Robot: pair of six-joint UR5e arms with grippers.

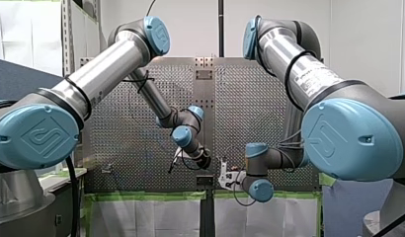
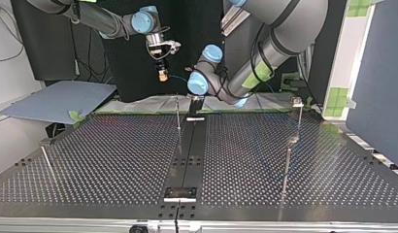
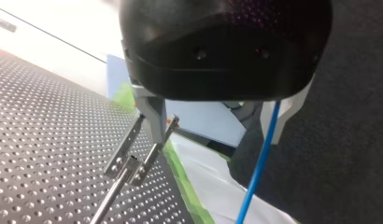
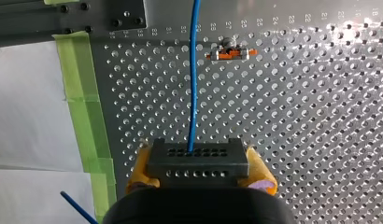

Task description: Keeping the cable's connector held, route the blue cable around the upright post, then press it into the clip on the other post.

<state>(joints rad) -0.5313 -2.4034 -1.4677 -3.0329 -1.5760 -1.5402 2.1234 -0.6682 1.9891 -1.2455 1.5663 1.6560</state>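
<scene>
Blue cable leaves connector clamped between my right jaws.

We see perforated bench, black strip running down its middle in top view. Green tape lines bench edge, white sheeting just beside it. We note blue-grey board at top view's left, beyond bench.
</scene>
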